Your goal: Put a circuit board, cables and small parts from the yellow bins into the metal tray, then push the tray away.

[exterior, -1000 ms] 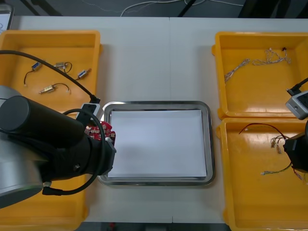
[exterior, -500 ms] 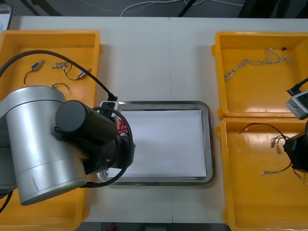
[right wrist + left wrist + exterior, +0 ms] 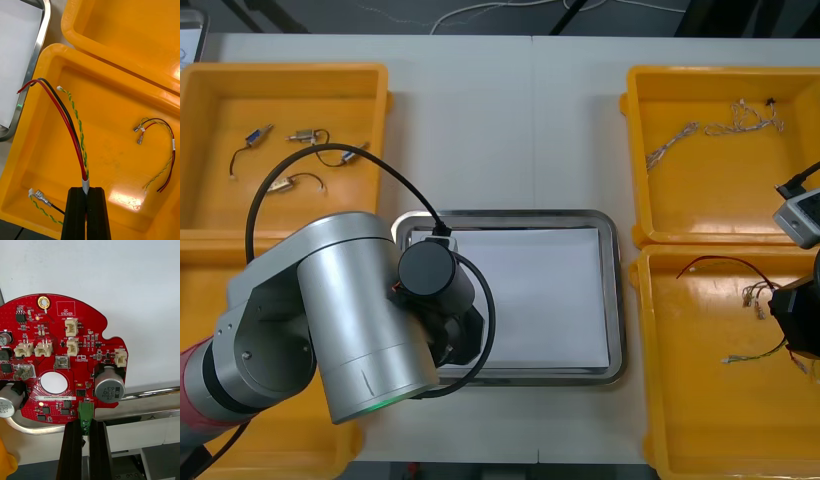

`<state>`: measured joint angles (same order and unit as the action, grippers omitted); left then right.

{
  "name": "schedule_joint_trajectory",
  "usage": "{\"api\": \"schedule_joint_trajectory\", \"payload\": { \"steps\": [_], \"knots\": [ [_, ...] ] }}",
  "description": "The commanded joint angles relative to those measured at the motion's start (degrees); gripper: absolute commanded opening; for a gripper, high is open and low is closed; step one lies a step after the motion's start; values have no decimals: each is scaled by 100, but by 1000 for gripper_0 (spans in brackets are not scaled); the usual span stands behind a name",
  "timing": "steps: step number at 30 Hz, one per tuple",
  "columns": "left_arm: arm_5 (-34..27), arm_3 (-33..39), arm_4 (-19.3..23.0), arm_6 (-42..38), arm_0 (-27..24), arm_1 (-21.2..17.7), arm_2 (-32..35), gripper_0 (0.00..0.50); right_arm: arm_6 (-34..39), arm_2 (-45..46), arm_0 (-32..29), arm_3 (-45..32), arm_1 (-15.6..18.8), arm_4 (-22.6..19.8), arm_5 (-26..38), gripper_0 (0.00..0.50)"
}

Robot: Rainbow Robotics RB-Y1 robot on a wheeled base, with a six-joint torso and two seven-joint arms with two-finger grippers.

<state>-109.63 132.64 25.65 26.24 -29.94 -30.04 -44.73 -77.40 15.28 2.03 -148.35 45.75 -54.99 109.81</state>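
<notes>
The left pincer [image 3: 85, 424] is clamped on a small green block [image 3: 85, 416] at the edge of the round red circuit board [image 3: 63, 360]. The two black fingers [image 3: 72, 450] stand only as far apart as that block is wide. The board is round, so it has no long side. It spreads out from the fingers, and its flat face with all the little parts is turned toward the wrist camera. It hangs over the left end of the shiny metal tray [image 3: 153, 393], partly above the rim and partly above the white inside [image 3: 131, 285]. In the front view the big left arm [image 3: 350, 310] covers that end of the tray [image 3: 616, 300], which sits in the middle of the light bench [image 3: 510, 110].

The right pincer [image 3: 87, 192] is over the yellow bin [image 3: 120, 105] at the near right corner of the bench. Its fingers are almost together, pinched on the middle of a red, black and yellow-green cable [image 3: 71, 127]. The cable's long line runs from the fingers toward the bin wall next to the tray. Another cable [image 3: 165, 150] lies apart on the bin floor.
</notes>
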Motion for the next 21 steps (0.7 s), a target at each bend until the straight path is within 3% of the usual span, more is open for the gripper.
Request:
{"api": "schedule_joint_trajectory", "payload": {
  "steps": [1,6,21],
  "knots": [
    [-37,51,-184,-207,41,209,-141,0,-258,-42,96,-165,189,32,19,0],
    [-37,16,-544,-189,217,218,-528,0,-258,-42,96,-165,189,32,19,0],
    [-37,-309,-605,-31,437,314,-536,0,-258,-42,96,-165,189,32,19,0]
  ]
}}
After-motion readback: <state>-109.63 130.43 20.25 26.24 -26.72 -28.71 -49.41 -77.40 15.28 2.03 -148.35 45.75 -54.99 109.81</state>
